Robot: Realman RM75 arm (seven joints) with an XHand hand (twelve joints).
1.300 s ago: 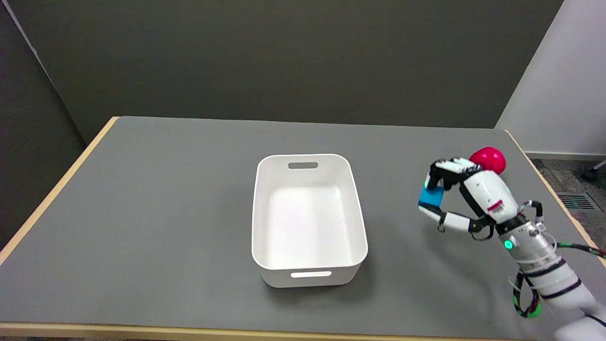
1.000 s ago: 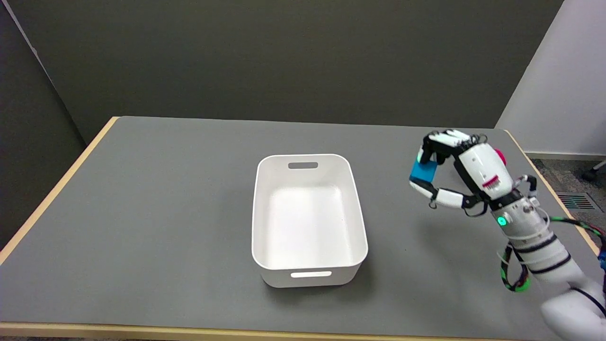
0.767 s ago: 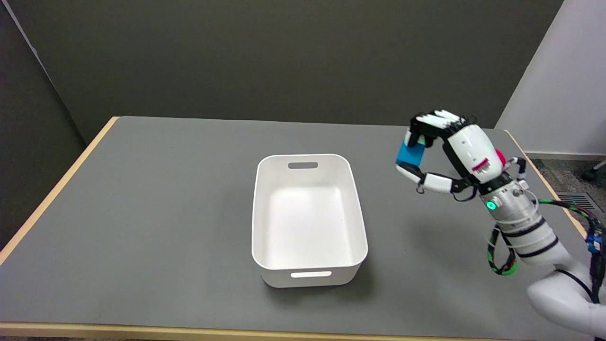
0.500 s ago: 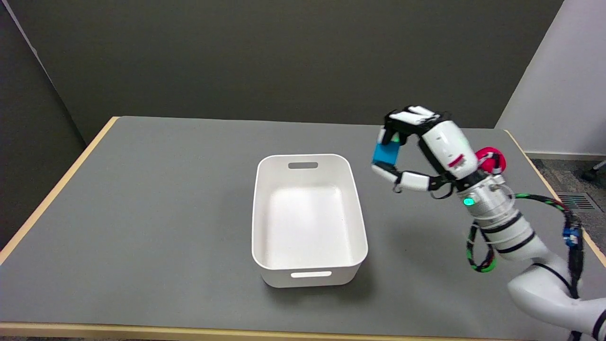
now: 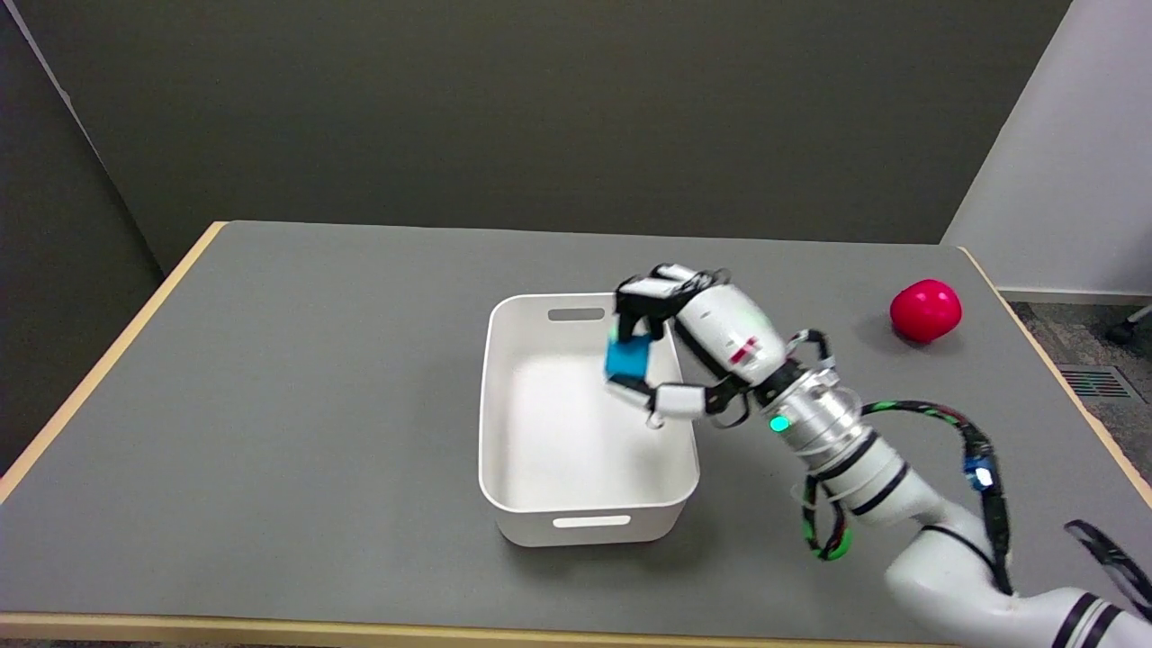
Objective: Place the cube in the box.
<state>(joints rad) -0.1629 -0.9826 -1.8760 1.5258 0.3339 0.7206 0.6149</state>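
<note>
cube, small, bright blue point(image 5: 627, 358), sits pinched between the thumb and fingers of the black-and-white right hand point(image 5: 686, 346), held in the air above the right side of the white plastic box point(image 5: 585, 526) on the grey counter point(image 5: 315, 405). a red ball point(image 5: 925, 310) lies well apart, near the counter's right edge.

Grey table point(image 5: 315, 378), matte top, pale wood edging visible along the left, right and near sides. One red ball point(image 5: 925, 310) sits on the table near the far right corner, close to the right edge, casting a soft shadow to its left. Dark olive wall point(image 5: 540, 108) behind the table. A lighter white wall point(image 5: 1071, 162) stands at the right, with patterned floor point(image 5: 1093, 360) below it.
</note>
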